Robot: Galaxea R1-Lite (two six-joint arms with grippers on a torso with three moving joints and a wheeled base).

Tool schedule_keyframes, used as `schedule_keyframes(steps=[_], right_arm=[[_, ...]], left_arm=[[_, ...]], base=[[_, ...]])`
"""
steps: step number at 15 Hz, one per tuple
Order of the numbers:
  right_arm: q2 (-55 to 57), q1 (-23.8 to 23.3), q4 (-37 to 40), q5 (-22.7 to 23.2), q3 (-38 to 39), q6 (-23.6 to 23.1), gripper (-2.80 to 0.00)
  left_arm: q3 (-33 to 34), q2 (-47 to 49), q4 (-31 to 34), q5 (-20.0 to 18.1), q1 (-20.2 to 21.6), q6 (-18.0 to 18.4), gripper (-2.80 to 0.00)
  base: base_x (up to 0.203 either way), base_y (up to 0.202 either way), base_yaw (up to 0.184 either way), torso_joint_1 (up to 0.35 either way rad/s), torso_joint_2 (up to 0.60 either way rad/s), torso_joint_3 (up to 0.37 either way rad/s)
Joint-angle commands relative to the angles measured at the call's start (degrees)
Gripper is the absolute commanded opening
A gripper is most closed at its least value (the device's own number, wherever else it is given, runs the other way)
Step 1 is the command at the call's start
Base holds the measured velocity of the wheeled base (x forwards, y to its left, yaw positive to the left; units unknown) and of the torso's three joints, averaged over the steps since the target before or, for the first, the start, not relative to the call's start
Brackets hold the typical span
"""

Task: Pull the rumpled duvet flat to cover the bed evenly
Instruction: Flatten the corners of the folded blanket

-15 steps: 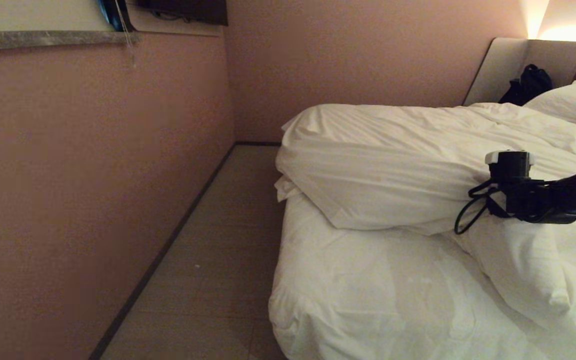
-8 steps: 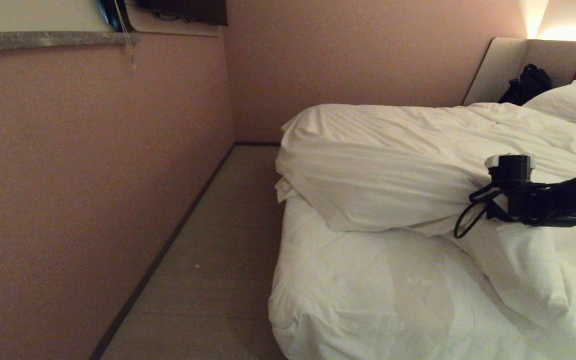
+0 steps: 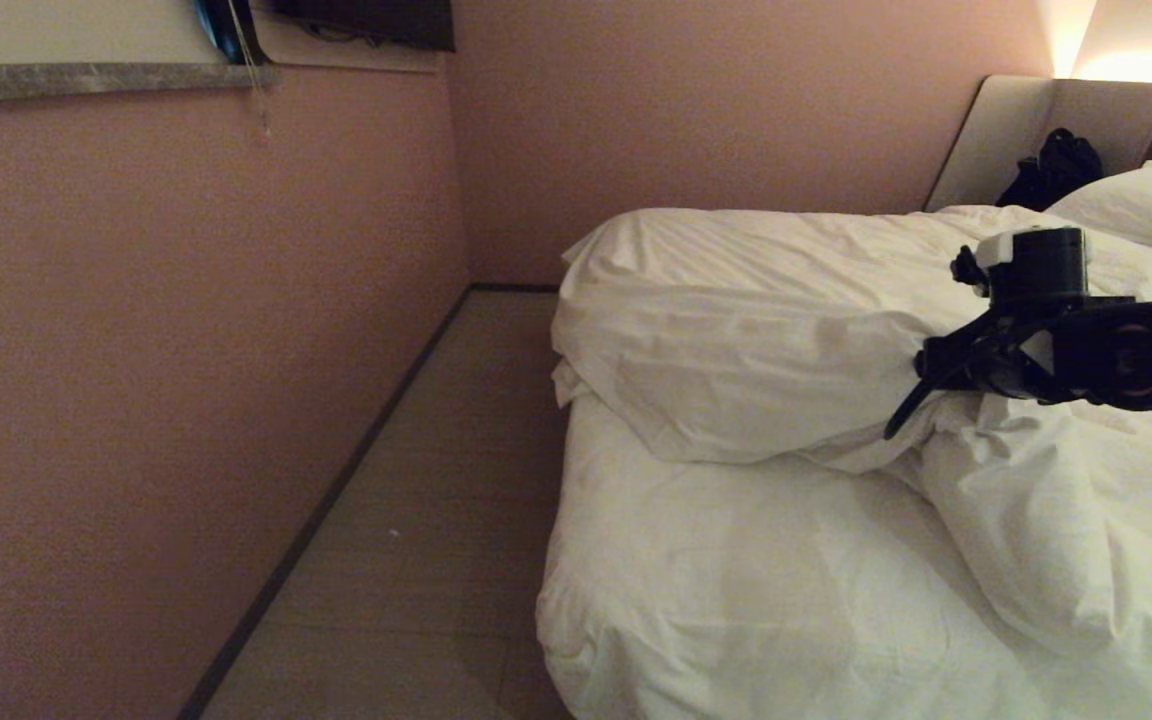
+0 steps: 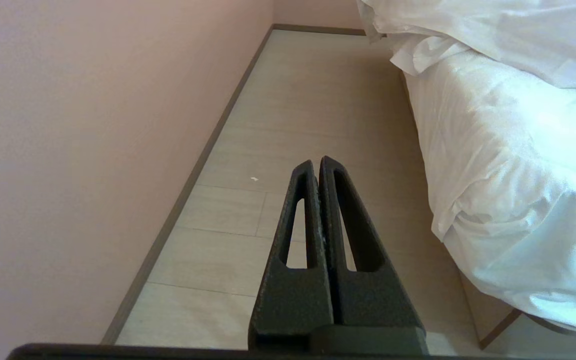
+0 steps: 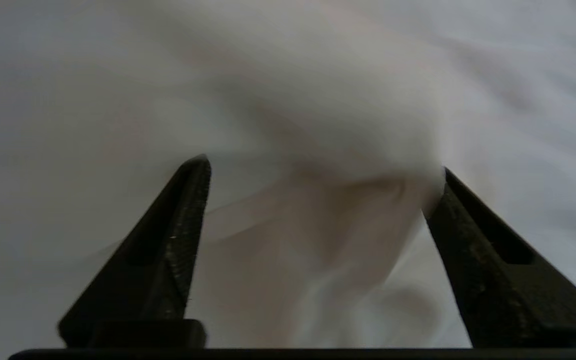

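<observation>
Above rumpled duvet, spread right end effector.

Head high, wrists near bed

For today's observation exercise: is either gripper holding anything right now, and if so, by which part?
Nothing is held. The right gripper is open, fingers spread around a bunched fold of the duvet without clamping it. The left gripper is shut on nothing, above the floor.
</observation>
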Motion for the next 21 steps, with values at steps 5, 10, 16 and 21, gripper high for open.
schedule_keyframes(steps=[5,10,16,21], right_arm=[[-9.2,12.6,17.6,13.8,3.6,4.5,0.0],[-2.8,16.2,17.0,9.4,5.4,4.3,-2.8],[6.4,16.2,7.8,4.9,4.6,3.9,-2.8],[12.2,16.2,4.6,4.3,1.6,4.8,-2.8]], left_arm=[[0.0,0.0,0.0,0.0,0.0,-0.1,-2.8],[0.0,0.0,0.0,0.0,0.0,0.0,-2.8],[0.0,0.0,0.0,0.0,0.0,0.0,-2.8],[0.0,0.0,0.0,0.0,0.0,0.0,-2.8]], base=[[0.0,0.0,0.0,0.0,0.0,0.0],[0.0,0.0,0.0,0.0,0.0,0.0],[0.0,0.0,0.0,0.0,0.0,0.0],[0.0,0.0,0.0,0.0,0.0,0.0]])
